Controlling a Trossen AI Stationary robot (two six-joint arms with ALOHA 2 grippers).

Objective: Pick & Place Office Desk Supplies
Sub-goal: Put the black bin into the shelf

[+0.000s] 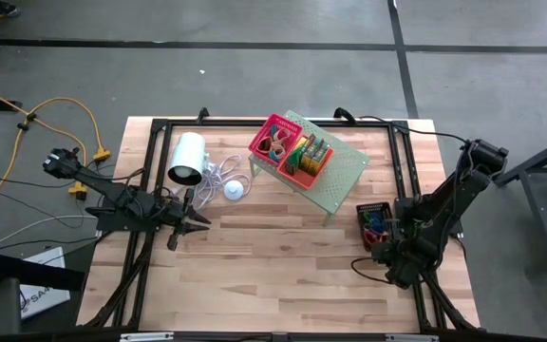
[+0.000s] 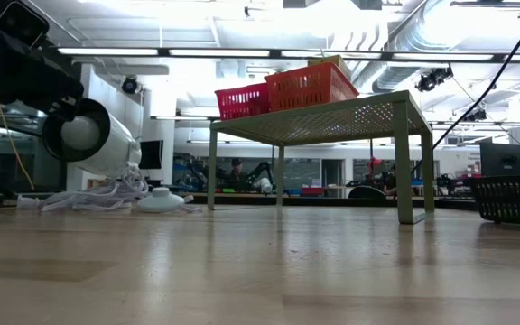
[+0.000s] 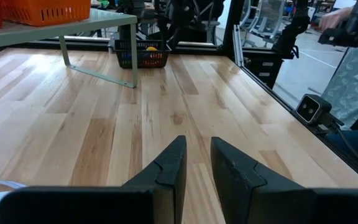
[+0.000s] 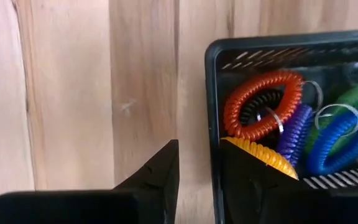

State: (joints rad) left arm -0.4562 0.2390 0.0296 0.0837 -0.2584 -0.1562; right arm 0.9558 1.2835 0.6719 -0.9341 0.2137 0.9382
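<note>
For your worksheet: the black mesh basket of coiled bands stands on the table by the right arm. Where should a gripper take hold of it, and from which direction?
Grip the black mesh basket by its thin upright rim wall, coming down from above with one finger inside and one outside. The open top leaves the rim exposed, and the right gripper already hangs over that edge. The coiled bands crowd the inside, so pick a clear stretch of rim.

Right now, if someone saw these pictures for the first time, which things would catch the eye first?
Probably the red and pink baskets side by side on the pale green shelf at the table's far middle. Next, the black mesh basket of bright coiled loops near the table's right edge, with the right gripper straddling its wall. The white cylinder lies left of the shelf, just beyond the left gripper.
</note>
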